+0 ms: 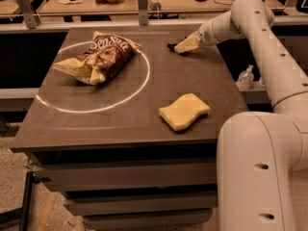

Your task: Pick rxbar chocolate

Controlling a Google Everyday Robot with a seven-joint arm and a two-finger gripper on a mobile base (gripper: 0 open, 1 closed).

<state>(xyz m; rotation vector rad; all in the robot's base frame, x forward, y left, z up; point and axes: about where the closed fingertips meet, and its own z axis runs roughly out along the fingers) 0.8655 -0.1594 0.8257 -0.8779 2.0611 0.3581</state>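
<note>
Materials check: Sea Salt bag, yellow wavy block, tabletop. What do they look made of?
Sea Salt bag: thin glossy film, likely plastic or foil; crumpled, catches highlights.
Yellow wavy block: matte, probably foam sponge; no shine, rounded edges.
Tabletop: dark, matte, hard, possibly laminate; flat, no glare.
Gripper: low at the far side, at a small dark item, likely the rxbar chocolate.

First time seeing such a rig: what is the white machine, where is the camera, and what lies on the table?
The white machine is a one-armed robot whose arm reaches across a dark table. One camera looks down from the near side. On the table lie a crinkled Sea Salt chip bag, in the far part of a white circle, and a wavy yellow sponge. The gripper sits low at the far edge, against a small dark object, possibly the chocolate bar; whether it is held cannot be told.
</note>
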